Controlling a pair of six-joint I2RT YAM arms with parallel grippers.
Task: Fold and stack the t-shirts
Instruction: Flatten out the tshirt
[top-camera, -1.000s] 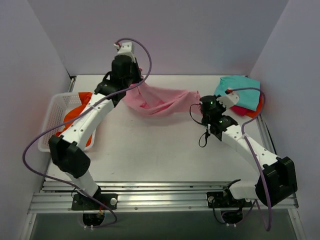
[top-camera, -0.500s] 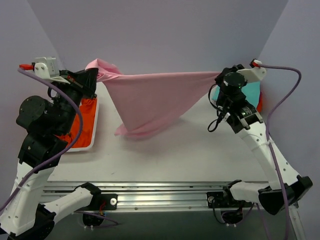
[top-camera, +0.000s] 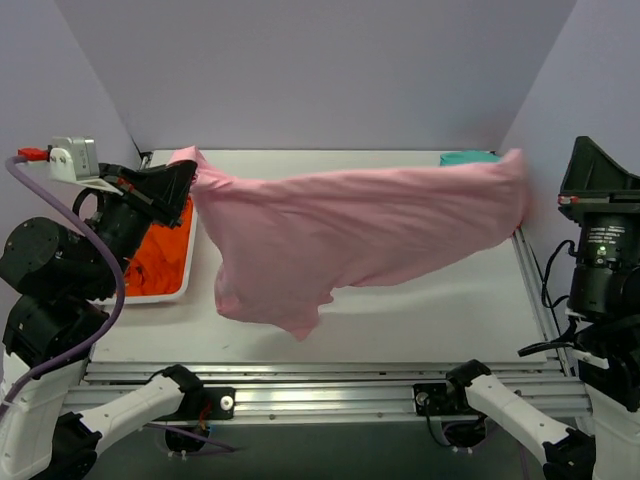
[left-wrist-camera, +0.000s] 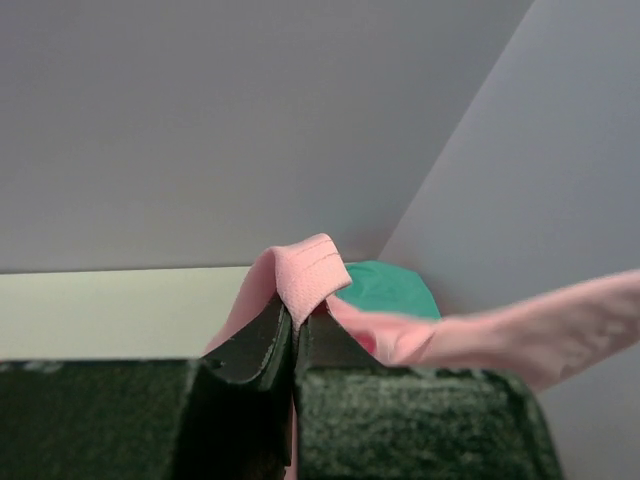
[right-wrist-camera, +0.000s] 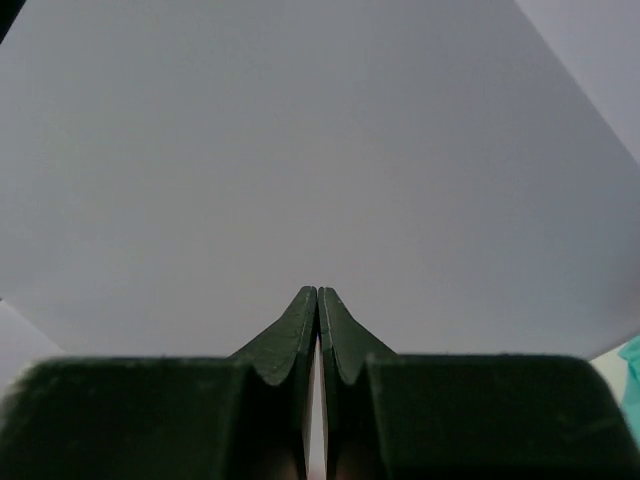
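The light pink t-shirt (top-camera: 350, 235) hangs stretched in the air above the table. My left gripper (top-camera: 190, 172) is shut on its left corner, and the pink hem (left-wrist-camera: 305, 272) shows pinched between the jaws (left-wrist-camera: 296, 318). The shirt's right end (top-camera: 510, 190) is blurred and stands apart from my right gripper (top-camera: 584, 142). That gripper (right-wrist-camera: 318, 292) is raised high, shut, with no cloth visible in it, and faces the wall. The teal t-shirt (top-camera: 468, 158) lies at the far right corner, also in the left wrist view (left-wrist-camera: 385, 290). The orange t-shirt (top-camera: 160, 255) lies in the basket. The red t-shirt is hidden.
The white mesh basket (top-camera: 150, 297) stands at the table's left side, under my left arm. Grey walls close in the back and both sides. Both arms are lifted high, close to the top camera.
Both arms have risen and moved apart, spreading the pink shirt wide. The shirt's right end has come away from my right gripper, which has swung to the far right.
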